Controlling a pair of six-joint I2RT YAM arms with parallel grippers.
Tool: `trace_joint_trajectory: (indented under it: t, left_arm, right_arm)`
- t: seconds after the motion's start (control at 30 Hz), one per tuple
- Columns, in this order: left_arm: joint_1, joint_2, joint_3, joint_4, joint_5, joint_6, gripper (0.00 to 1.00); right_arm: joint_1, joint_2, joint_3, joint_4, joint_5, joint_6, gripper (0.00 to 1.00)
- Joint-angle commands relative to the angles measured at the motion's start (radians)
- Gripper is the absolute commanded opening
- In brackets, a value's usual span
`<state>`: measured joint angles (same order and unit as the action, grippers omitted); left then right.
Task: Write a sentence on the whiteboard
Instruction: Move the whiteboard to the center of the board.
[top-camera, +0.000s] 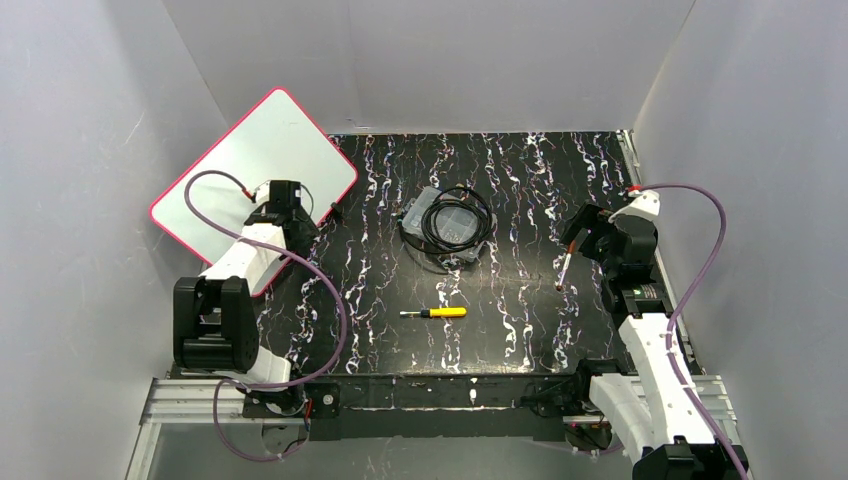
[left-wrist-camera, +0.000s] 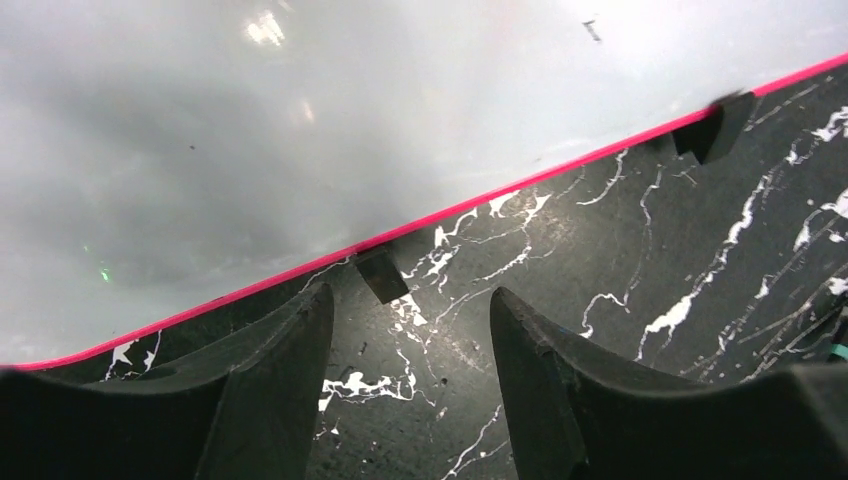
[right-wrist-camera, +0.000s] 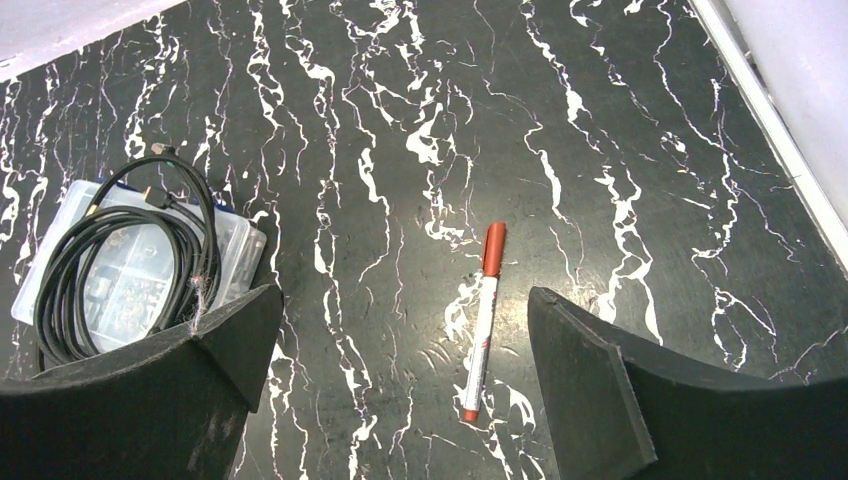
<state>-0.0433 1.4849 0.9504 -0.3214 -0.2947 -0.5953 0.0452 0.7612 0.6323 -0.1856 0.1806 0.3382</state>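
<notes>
Nearest the arm bases, on the dark marbled surface: a yellow screwdriver, touching nothing

A bit further, on the right: the right end effector. Hangs wide open above the surface, holds nothing, touches nothing. Just below, between the two fingers in the right wrist view: a red and white marker, lying flat, cap on by the look of it

Looks like the very first step: picking up the marker, not yet done. Next move, at a guess: straight down, one finger on each side of the thin white barrel, then a squeeze. Needs care with something so thin and round, could roll or slip away. Cap to come off too before any writing

Further back, in the middle: a clear plastic box with a black cable coiled on top

Further still, on the left: the left end effector. Open too, with a clear gap between the fingers, and empty. Hovers right beside the pink rim of the whiteboard, near a small black clip. No touch that can be seen

Far back left: the whiteboard itself, turned at a slant, well apart from the marker. No sentence on the white face, only blank white and a few tiny specks
</notes>
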Motion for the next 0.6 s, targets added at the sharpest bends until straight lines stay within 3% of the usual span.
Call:
trace_joint_trajectory:
  t: [0.0, 0.57]
  left_arm:
    - [-0.012, -0.020, -0.037, 0.004, -0.092, -0.064, 0.55]
    - [-0.013, 0.062, -0.024, -0.022, -0.105, -0.091, 0.44]
  right_arm:
    - [-0.004, 0.011, 0.038, 0.030, -0.025, -0.005, 1.00]
    - [-0.004, 0.021, 0.037, 0.031, -0.042, -0.010, 1.00]
